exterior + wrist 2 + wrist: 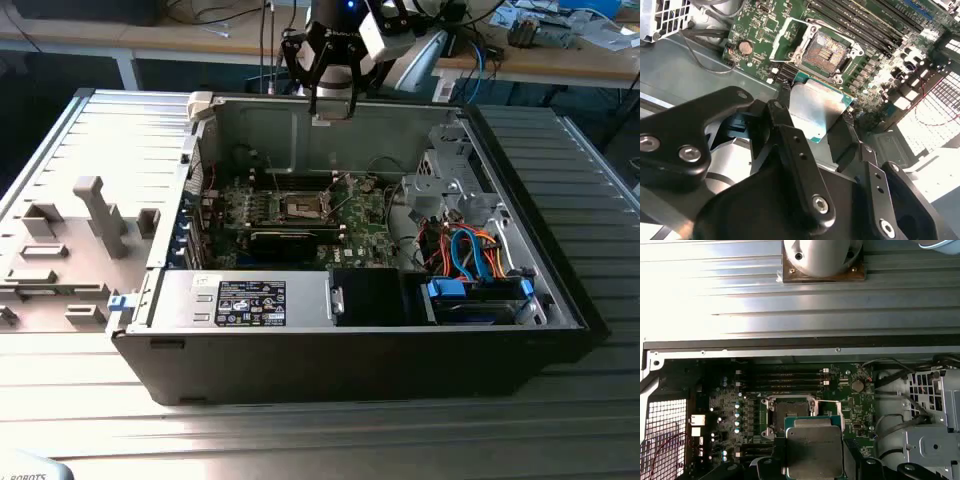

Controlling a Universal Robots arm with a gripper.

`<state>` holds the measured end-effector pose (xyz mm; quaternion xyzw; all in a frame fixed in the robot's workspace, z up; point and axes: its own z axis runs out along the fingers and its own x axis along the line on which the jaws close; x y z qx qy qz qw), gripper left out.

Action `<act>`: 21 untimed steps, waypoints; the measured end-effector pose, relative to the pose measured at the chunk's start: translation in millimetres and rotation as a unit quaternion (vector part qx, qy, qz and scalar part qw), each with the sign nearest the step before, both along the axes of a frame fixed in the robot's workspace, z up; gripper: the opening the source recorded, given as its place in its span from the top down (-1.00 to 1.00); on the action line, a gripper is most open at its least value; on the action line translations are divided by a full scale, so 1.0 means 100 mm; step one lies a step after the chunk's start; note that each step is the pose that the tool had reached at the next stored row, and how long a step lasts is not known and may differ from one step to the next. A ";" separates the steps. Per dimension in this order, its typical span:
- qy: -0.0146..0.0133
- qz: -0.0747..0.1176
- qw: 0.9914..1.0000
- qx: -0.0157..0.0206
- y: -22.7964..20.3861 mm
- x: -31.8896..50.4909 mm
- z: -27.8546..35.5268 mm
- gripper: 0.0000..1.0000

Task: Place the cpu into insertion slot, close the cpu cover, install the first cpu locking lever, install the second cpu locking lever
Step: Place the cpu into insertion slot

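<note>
In the exterior view, an open computer case (350,360) is seen lying on a ribbed metal surface (300,430). The insertion slot (303,207) is found on the green motherboard (360,225) inside the case. The gripper (333,100) is seen well above the insertion slot and far from it, up by the top edge of the case. The cpu (333,108) is held at the gripper's tip. Blue and orange cables (470,255) are seen well away from the insertion slot, towards the exterior view's right.

In the second wrist view, the cpu (815,107) is pinched between the two black fingers (785,120) of the gripper (817,127), which are closed against its sides. Its pale silver top is turned towards the camera. The insertion slot (826,50) is seen past the cpu and apart from it. Its middle is bare, and rows of tiny contacts can be seen in it. A round battery (745,47) is seen near the insertion slot, and long black memory slots (865,20) are lined up just beside it.

In the first wrist view, the cpu (814,447) is again held by the gripper (815,456). The insertion slot (790,412) is partly hidden behind one corner of the cpu. The memory slots (785,377) are seen just beside the insertion slot, and the battery (857,385) is seen near it.
</note>
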<state>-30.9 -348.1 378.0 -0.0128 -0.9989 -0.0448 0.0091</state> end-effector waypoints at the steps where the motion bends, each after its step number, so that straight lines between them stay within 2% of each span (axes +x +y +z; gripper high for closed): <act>1: 0.000 0.000 1.000 0.000 0.000 0.000 0.000 -0.08; 21: 0.000 0.000 1.000 0.000 0.000 -0.054 -0.029 -0.08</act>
